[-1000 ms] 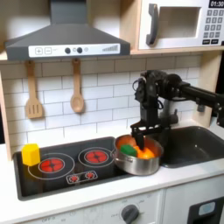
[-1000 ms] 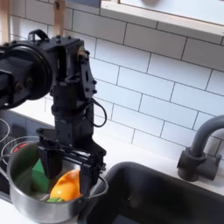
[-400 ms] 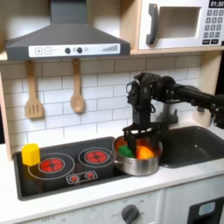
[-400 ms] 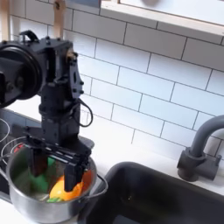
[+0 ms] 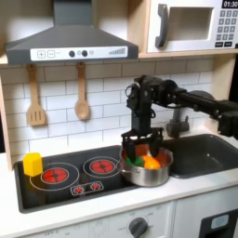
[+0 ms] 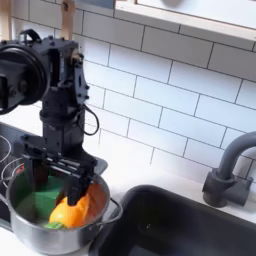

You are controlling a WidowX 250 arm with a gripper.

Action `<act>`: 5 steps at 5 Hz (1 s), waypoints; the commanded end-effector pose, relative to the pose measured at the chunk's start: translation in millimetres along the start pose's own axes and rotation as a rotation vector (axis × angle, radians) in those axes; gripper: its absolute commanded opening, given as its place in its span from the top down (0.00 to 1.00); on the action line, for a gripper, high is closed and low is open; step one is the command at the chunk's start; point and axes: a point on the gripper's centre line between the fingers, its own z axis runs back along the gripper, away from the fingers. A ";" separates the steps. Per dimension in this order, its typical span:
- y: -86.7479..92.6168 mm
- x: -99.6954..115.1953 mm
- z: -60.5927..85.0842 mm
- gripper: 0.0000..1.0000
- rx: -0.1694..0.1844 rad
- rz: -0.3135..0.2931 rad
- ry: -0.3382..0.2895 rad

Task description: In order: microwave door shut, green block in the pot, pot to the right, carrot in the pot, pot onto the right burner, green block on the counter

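Pot [image 5: 147,168] sat lower centre of the first exterior view, on the right edge of the black cooktop [image 5: 65,173], close beside the sink [image 5: 203,152]. Inside it I saw the green block [image 6: 44,198] toward the second exterior view's left and the carrot [image 6: 72,212] just beside it, both low in the bowl. Microwave door [image 5: 184,26], upper right of the first exterior view, looked shut.

My gripper [image 6: 62,176] hung over the pot mouth in the second exterior view, fingers apart and clamped on nothing, tips dipping below the rim beside the block. One finger [image 6: 78,189] stood in front of the carrot; I could not tell whether it touched.

Judgement: with pot, block and carrot gathered, I was near the last step, lifting the block out to the counter [image 5: 112,206].

Handling, as I judged it: the block looked rigid and light, probably smooth plastic or painted wood, so it could slip from a shallow pinch. I would take it across two flat opposite faces, well down its sides. The carrot crowded one side and the steel wall the other, leaving little room for the fingers. The pot looked light enough to shift if I nudged its rim.

A yellow block [image 5: 33,164] stood at the far left of the cooktop in the first exterior view.
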 end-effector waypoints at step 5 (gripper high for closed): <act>18.4 0.9 -16.1 1.00 0.079 0.104 0.066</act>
